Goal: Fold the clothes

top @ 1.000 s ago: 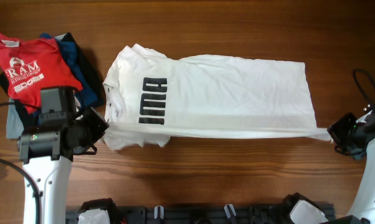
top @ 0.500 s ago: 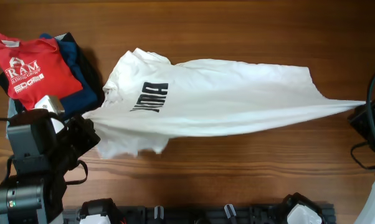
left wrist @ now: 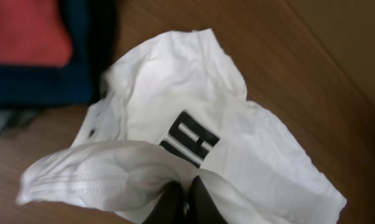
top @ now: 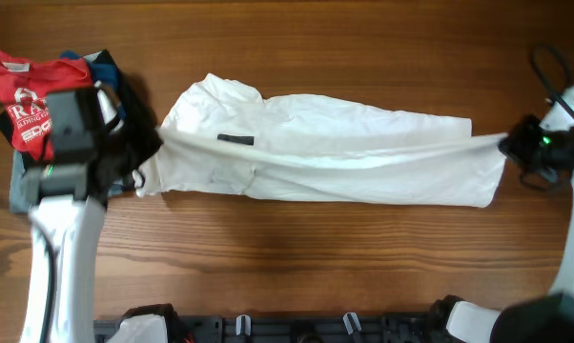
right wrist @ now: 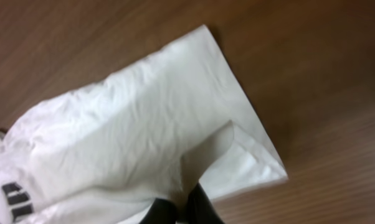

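The white T-shirt (top: pixel 363 162) lies stretched left to right across the wooden table, doubled over lengthwise. Only a sliver of its black lettering (top: pixel 235 139) shows from above. At the collar end my left gripper (top: pixel 146 151) is shut on a bunch of white fabric; in the left wrist view the left gripper (left wrist: pixel 185 184) pinches the cloth below the lettering (left wrist: pixel 190 138). At the hem end my right gripper (top: pixel 512 146) is shut on the shirt's edge. In the right wrist view the right gripper (right wrist: pixel 180 198) pinches cloth beside the hem corner (right wrist: pixel 262 168). A taut fold runs between both grippers.
A red T-shirt (top: pixel 20 95) lies on dark blue and grey garments (top: pixel 115 81) at the far left, close behind my left arm. The same pile shows in the left wrist view (left wrist: pixel 25 31). A black rack (top: pixel 297 329) runs along the front edge.
Both grippers have lifted the shirt's near edge and carried it toward the far side. The shirt is now doubled over, and the lettering is almost covered.
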{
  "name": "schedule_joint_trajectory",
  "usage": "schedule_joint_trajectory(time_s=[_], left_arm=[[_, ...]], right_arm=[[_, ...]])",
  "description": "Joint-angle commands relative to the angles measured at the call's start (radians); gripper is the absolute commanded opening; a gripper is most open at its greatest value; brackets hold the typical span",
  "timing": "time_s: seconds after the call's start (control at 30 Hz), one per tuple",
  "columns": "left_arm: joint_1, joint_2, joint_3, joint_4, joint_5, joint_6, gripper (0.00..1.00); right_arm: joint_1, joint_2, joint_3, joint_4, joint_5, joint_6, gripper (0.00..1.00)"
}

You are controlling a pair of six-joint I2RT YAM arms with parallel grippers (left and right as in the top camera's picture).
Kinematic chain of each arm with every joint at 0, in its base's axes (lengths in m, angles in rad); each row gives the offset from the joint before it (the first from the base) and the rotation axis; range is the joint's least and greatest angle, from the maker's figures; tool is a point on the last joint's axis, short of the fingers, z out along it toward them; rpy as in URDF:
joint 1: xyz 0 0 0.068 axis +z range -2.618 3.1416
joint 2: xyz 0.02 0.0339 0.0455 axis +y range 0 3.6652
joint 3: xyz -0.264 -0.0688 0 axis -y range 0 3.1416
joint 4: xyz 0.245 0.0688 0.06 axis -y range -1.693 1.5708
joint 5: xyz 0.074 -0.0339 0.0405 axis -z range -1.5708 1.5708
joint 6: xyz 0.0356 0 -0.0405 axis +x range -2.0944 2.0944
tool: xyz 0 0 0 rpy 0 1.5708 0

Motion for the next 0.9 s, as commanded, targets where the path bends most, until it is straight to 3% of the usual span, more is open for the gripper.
schedule_joint_trajectory(time_s=[0.0, 0.13, 0.27, 0.4, 0.47, 0.57, 0.87], left_arm=[[-0.062, 0.202, 0.055, 0.167, 0.065, 0.019, 0.04], [-0.083, 0.393, 0.284, 0.262, 0.073, 0.024, 0.04], [-0.08, 0.547, 0.709, 0.247, 0.052, 0.047, 0.04], [-0.07, 0.634, 1.145, 0.198, 0.026, 0.05, 0.04], [-0.066, 0.643, 1.28, 0.151, 0.027, 0.05, 0.04], [-0.07, 0.633, 1.342, 0.047, 0.027, 0.094, 0.04], [-0.079, 0.691, 1.304, -0.578, 0.023, 0.154, 0.04]], right_arm=[[0.102, 0.148, 0.04, 0.125, -0.029, -0.019, 0.04], [0.172, 0.233, 0.197, 0.291, -0.028, 0.071, 0.04], [0.187, 0.239, 0.512, 0.366, -0.008, 0.116, 0.04], [0.187, 0.239, 0.859, 0.333, 0.154, 0.138, 0.04], [0.187, 0.239, 0.959, 0.307, 0.219, 0.134, 0.04], [0.187, 0.239, 0.997, 0.253, 0.226, 0.089, 0.04], [0.187, 0.397, 0.994, -0.156, 0.341, 0.031, 0.04]])
